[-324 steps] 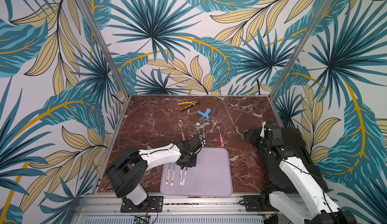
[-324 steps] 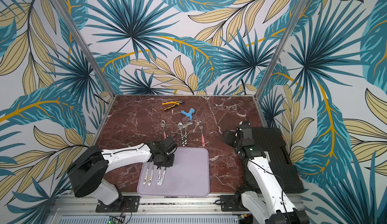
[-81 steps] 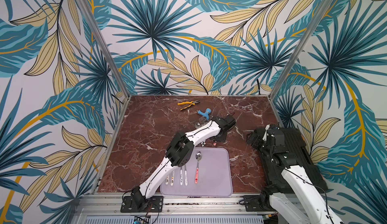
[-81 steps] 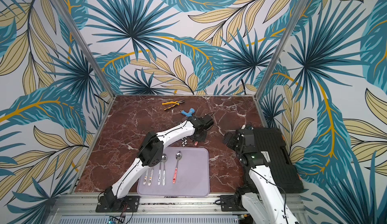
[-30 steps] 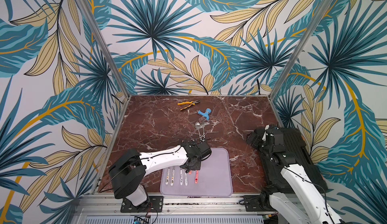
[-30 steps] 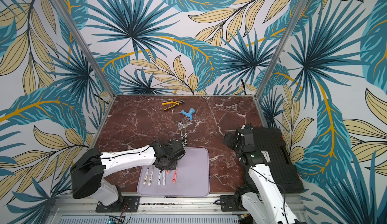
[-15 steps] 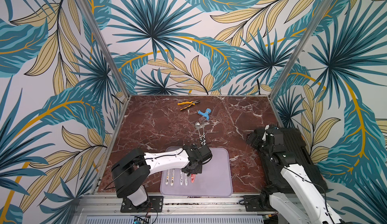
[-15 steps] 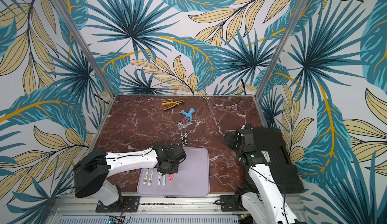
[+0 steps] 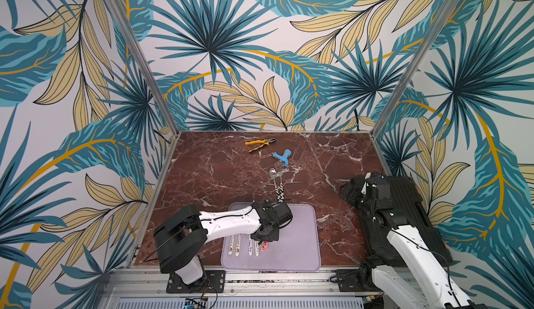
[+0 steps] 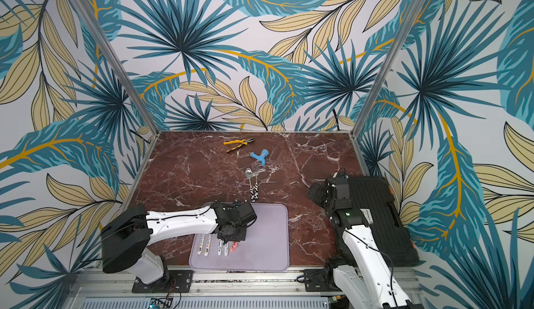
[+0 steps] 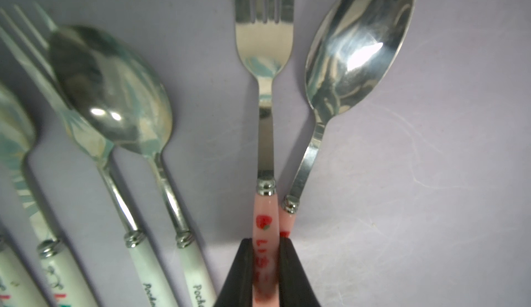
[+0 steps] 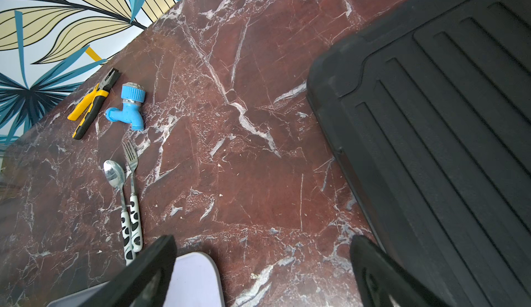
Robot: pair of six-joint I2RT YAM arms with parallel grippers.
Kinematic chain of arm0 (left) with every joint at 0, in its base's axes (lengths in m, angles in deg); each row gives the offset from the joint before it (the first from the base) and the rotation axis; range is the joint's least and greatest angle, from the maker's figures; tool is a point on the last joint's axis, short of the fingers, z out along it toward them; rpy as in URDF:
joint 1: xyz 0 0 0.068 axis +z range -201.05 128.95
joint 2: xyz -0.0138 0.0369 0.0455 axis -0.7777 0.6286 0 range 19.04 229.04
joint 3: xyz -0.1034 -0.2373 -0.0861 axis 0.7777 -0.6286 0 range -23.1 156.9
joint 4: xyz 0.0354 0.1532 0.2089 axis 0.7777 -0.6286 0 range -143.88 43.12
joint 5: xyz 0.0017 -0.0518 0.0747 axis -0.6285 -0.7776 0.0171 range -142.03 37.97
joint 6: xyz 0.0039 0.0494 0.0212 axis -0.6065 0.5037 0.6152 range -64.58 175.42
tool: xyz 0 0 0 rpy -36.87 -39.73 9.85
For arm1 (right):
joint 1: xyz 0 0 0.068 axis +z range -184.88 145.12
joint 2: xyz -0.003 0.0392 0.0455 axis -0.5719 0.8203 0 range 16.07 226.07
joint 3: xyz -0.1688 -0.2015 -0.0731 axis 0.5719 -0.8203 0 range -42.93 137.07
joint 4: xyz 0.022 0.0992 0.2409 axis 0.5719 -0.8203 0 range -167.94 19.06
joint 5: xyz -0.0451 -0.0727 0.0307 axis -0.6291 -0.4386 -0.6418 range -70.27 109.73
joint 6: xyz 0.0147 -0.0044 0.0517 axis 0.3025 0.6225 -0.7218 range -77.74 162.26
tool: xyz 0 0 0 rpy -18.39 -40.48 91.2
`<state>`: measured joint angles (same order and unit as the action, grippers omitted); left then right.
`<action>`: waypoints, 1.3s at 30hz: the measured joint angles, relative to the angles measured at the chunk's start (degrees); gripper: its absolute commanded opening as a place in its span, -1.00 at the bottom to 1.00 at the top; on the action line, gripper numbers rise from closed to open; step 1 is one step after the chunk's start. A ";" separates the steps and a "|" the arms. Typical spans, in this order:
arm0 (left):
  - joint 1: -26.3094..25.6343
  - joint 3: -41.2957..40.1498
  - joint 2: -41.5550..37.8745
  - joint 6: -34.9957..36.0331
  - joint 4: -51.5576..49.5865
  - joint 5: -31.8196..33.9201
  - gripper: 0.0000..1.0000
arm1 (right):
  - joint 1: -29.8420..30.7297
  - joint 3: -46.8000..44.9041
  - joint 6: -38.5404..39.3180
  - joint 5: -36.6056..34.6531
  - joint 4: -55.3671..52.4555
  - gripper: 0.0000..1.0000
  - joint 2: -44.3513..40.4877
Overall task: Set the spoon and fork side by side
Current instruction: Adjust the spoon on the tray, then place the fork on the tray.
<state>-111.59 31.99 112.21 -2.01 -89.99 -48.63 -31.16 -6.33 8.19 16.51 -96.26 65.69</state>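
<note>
Seemingly nearly done, the left hand [image 11: 265, 265] pinches the pink fork [image 11: 264, 61] by its handle, just beside the matching spoon [image 11: 353, 50] on the mat [image 11: 431, 176], with only letting go left.

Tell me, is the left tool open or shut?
Shut: the left tool grips the pink-handled fork, black fingers pressing both sides of its handle.

both top views look steeply down from the front over the whole bench [image 9: 219, 171]. left wrist view hugs the tray [image 11: 431, 205]; right wrist view faces the far bench, catching a tray corner.
</note>
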 measured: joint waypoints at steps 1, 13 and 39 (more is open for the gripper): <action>-0.17 -0.07 0.00 0.07 0.39 -0.26 -1.00 | 0.00 0.00 0.00 0.00 -0.02 0.99 0.00; -0.92 -0.09 -2.89 1.97 0.66 -1.88 -0.95 | 0.00 0.00 0.00 0.00 0.00 0.99 0.00; 1.03 0.90 1.46 11.37 -2.40 1.51 -0.95 | 0.00 -0.07 0.00 0.00 0.00 0.99 0.07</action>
<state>-110.56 32.89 113.67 9.35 -92.40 -47.12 -31.16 -6.39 8.19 16.51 -96.26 65.76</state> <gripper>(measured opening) 0.165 0.994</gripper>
